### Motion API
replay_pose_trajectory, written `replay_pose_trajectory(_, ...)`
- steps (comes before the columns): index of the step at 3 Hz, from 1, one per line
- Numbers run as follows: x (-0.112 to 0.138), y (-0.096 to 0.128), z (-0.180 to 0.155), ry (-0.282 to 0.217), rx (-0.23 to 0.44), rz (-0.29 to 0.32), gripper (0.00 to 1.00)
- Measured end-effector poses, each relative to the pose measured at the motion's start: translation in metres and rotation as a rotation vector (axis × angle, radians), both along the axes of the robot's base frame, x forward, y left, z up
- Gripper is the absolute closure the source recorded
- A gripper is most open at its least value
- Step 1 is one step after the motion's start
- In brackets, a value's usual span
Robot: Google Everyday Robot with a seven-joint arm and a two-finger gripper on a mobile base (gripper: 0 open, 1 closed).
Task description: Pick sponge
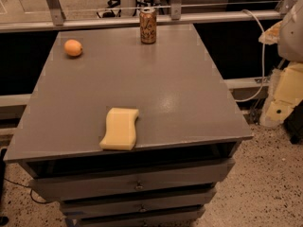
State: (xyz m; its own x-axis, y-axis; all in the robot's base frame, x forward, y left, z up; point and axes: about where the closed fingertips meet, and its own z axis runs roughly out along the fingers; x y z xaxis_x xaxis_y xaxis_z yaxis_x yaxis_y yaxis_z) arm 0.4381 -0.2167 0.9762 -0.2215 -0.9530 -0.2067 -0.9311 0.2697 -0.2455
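The sponge [120, 128] is a pale yellow flat foam block with wavy sides. It lies flat near the front edge of the grey cabinet top [180, 89], left of centre. My gripper [283, 97] is at the far right of the view, off the right side of the cabinet and well away from the sponge. It holds nothing that I can see.
A small orange fruit [73, 47] lies at the back left of the top. A brown drink can [147, 25] stands upright at the back middle. Drawers [137, 186] run below the front edge. A metal rail [94, 22] and a white cable [262, 56] lie behind and to the right.
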Motion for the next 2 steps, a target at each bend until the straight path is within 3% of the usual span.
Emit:
replay_pose_trajectory(1,0.0,0.0,0.0,0.0,0.0,0.0,0.0)
replay_pose_trajectory(2,0.001,0.018,-0.015,0.011,0.081,0.006,0.0)
